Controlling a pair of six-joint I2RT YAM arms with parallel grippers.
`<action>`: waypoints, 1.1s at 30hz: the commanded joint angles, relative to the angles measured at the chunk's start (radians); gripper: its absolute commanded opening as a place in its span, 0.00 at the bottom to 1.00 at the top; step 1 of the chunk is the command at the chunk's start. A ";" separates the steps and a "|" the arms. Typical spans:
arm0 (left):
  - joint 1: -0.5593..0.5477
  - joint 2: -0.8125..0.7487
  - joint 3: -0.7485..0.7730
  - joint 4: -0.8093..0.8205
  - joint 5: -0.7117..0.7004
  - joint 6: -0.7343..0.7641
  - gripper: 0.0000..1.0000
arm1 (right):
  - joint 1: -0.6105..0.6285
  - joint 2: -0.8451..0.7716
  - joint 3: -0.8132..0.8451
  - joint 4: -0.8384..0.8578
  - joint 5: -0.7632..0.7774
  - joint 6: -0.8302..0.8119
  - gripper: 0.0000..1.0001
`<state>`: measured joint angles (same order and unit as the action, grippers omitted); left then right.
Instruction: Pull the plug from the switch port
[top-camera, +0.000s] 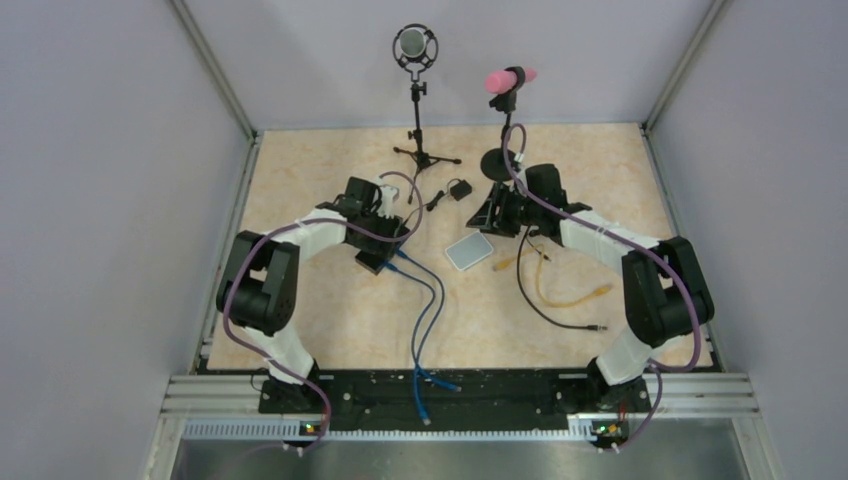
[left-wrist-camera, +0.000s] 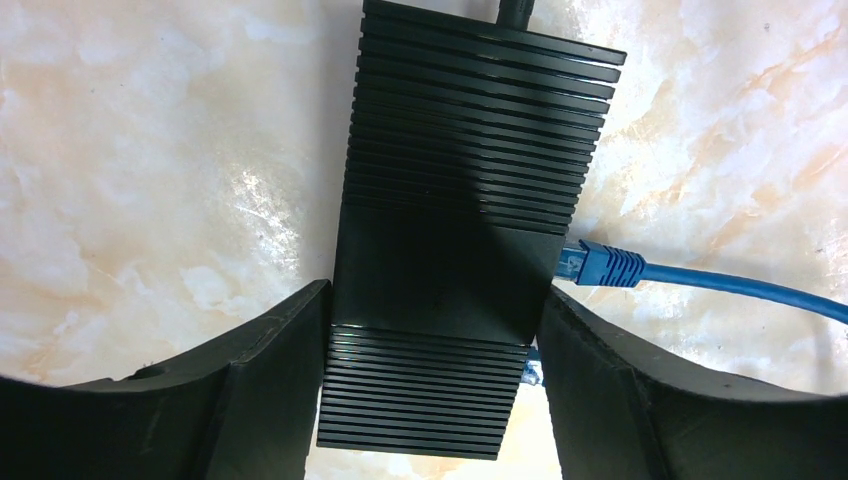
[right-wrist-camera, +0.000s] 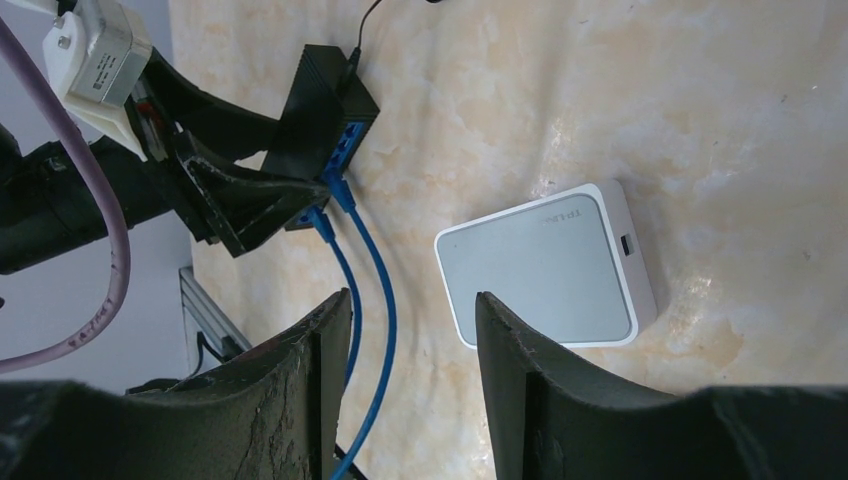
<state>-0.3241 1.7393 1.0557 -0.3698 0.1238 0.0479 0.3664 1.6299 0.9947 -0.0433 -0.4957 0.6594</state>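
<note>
A black ribbed switch lies on the marble table, and my left gripper is shut on its two long sides. A blue plug sits in a port on its right side. A second blue plug shows just behind my right finger. In the top view the switch is under my left gripper, with two blue cables running toward the near edge. My right gripper is open and empty, raised to the right of the switch and both plugs.
A white router lies right of the switch, also in the right wrist view. A yellow cable and a black cable lie at right. A microphone stand, a pink-tipped stand and a small black adapter are at the back.
</note>
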 joint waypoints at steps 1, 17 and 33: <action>0.002 -0.036 -0.006 0.029 0.019 -0.010 0.67 | 0.014 0.008 -0.002 0.035 -0.013 0.014 0.49; -0.003 -0.084 -0.012 0.002 0.193 -0.042 0.42 | 0.047 0.026 0.011 0.073 -0.004 0.029 0.49; -0.005 -0.148 -0.103 -0.071 0.058 -0.129 0.41 | 0.303 0.165 0.141 -0.048 0.223 -0.027 0.49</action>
<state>-0.3260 1.6417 0.9592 -0.4213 0.1970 -0.0528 0.6079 1.7699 1.0630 -0.0849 -0.3534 0.6537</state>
